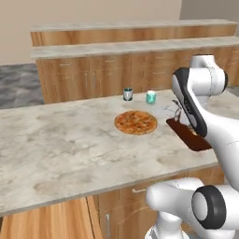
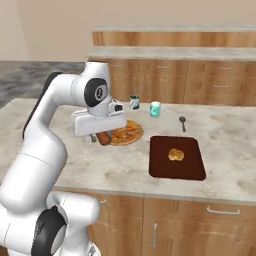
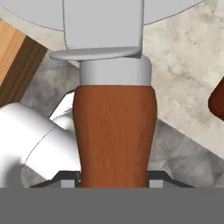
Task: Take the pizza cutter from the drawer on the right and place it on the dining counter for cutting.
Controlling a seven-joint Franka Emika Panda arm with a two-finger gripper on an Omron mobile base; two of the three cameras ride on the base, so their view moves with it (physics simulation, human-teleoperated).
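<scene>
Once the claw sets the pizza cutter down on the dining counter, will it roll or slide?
Probably rigid: the pizza cutter has a thick wooden handle and metal collar. Its round handle may roll slightly on the smooth dining counter, though the disc blade should limit that.

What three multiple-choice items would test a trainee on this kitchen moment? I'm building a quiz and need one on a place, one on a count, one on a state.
1. Where does the pizza lie?
A. On the stone counter, near the two cups
B. On the dark tray
C. On the floor

2. How many cups stand behind the pizza?
A. One
B. Two
C. Four

3. What is the gripper doing?
A. Hanging open with nothing in it
B. Holding the pizza cutter by its wooden handle
C. Holding the spoon

Answers:
1 A: it sits straight on the marbled top, left of the dark tray.
2 B: a dark cup and a teal cup stand side by side.
3 B: the hand view shows the brown handle between the fingertips, while the spoon lies on the counter.
</scene>
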